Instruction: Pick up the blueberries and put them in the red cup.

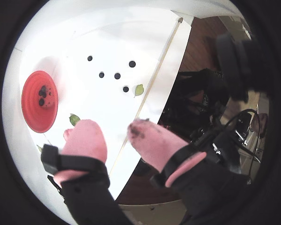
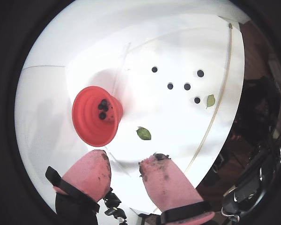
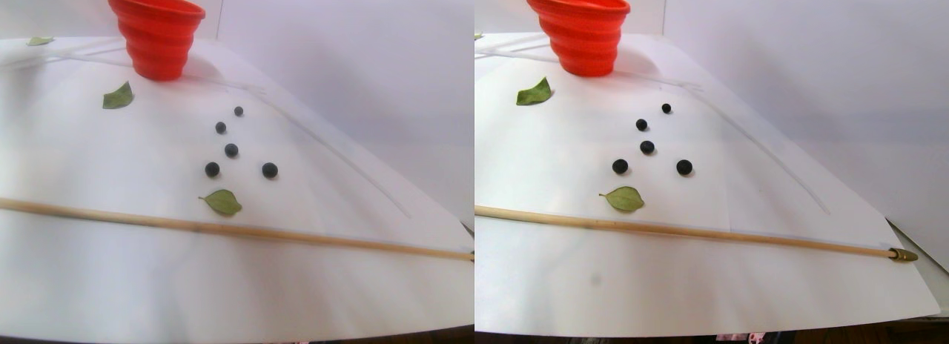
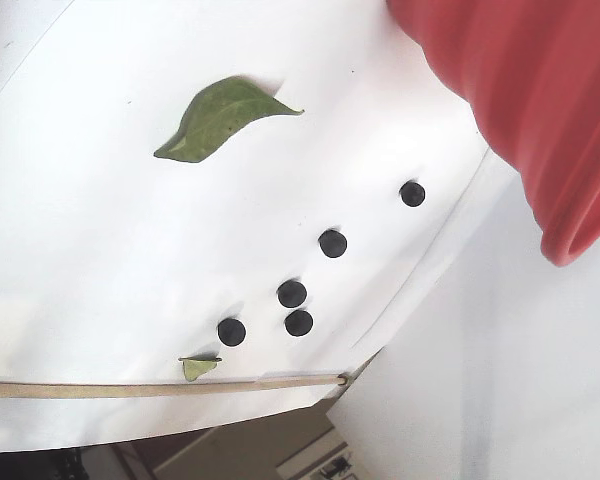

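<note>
Between picks. End effector (image 2: pixel 131 169) wide, empty, high above counter (image 2: pixel 145 154). 3 berries inside cup (image 2: pixel 86 119); 5 berries (image 2: pixel 187 86) loose, well apart from cup, near leaf (image 2: pixel 210 100). Next: descend over 1 loose berry, close.

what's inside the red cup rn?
Both wrist views show dark round blueberries clustered on the bottom of the ribbed red plastic cup, about three. The stereo and fixed views see only its outside; anything beneath those berries is hidden.
</note>
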`<action>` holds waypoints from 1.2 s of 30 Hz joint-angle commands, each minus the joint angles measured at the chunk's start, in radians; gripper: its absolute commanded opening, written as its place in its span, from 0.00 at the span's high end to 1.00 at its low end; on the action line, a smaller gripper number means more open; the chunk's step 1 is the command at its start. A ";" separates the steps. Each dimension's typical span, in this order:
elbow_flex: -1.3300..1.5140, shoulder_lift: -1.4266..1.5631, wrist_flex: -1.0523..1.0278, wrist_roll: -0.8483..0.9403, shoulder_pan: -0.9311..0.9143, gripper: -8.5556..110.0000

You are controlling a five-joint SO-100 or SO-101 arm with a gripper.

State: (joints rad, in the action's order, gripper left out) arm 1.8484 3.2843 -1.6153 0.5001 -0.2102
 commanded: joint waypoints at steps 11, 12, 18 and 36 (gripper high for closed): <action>0.121 -0.021 0.038 0.351 -0.117 0.82; 0.140 -0.023 0.049 0.367 -0.123 0.82; 0.219 -0.075 0.106 0.419 -0.144 0.82; 0.413 -0.179 0.318 0.572 -0.229 0.82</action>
State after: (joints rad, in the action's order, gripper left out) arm 2.2688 3.1094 -1.3330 1.0538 -0.4080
